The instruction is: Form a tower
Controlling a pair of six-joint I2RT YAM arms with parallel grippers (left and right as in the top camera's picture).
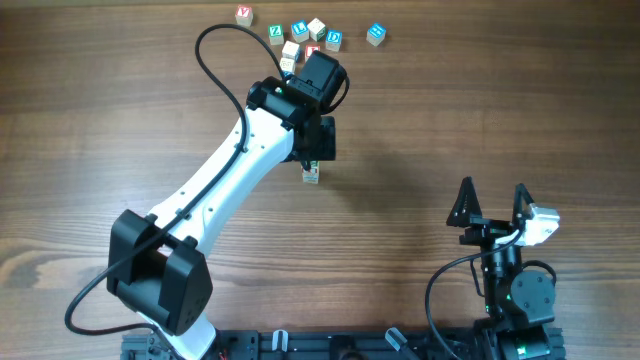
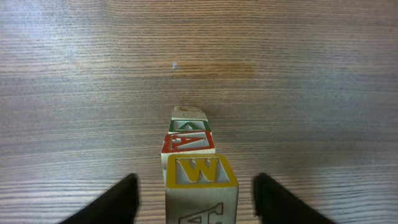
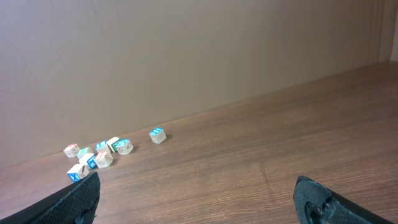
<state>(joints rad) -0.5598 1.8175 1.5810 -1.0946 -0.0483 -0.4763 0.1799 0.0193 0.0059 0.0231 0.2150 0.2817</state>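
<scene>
The tower (image 2: pixel 193 158) is a one-cube-wide column of pale wooden letter cubes. Its top cube (image 2: pixel 199 180) carries a yellow W, with a red-marked and a green-marked cube beneath. From overhead the tower (image 1: pixel 311 175) pokes out just below my left gripper (image 1: pixel 318 152). In the left wrist view the left gripper (image 2: pixel 196 182) straddles the top cube, open, with a gap between each black finger (image 2: pixel 121 199) and the cube's sides. My right gripper (image 1: pixel 493 186) stands open near the front right with nothing between its fingers.
Several loose letter cubes (image 1: pixel 300 35) lie in a cluster at the table's far edge, with one blue-marked cube (image 1: pixel 375 34) apart to the right. The right wrist view shows the same loose cubes (image 3: pixel 99 152) far off, by a plain wall.
</scene>
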